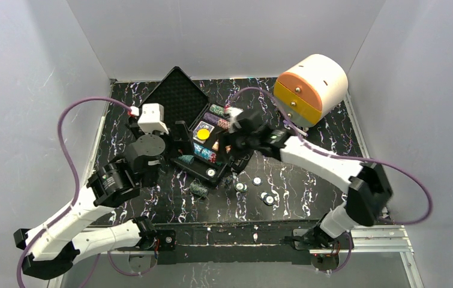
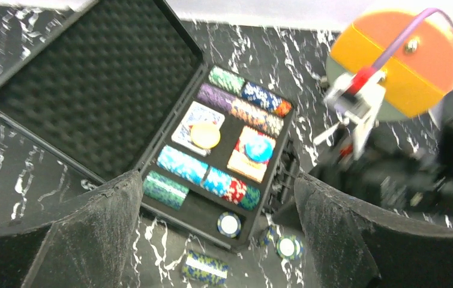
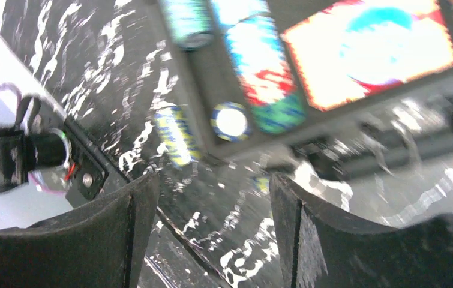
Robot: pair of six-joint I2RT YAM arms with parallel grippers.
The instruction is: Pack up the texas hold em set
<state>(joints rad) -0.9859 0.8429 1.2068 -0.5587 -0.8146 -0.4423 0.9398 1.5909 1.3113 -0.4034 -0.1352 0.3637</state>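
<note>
Lining the rectangular case (image 2: 197,211) — dimpled black foam (image 2: 92,84).

case (image 3: 215,72) cropped at top | loose chip stack (image 3: 176,135) blurred, possibly blue-yellow

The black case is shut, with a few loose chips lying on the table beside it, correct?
No: the black case lies wide open, as the top external view shows. A few loose chips do lie on the table beside it.

Black case (image 2: 86,84) open, foam lid swung back; chip rows (image 2: 207,175) + cards (image 2: 192,117) inside; loose chips (image 1: 264,196) on counter (image 1: 314,195) nr front.
</note>
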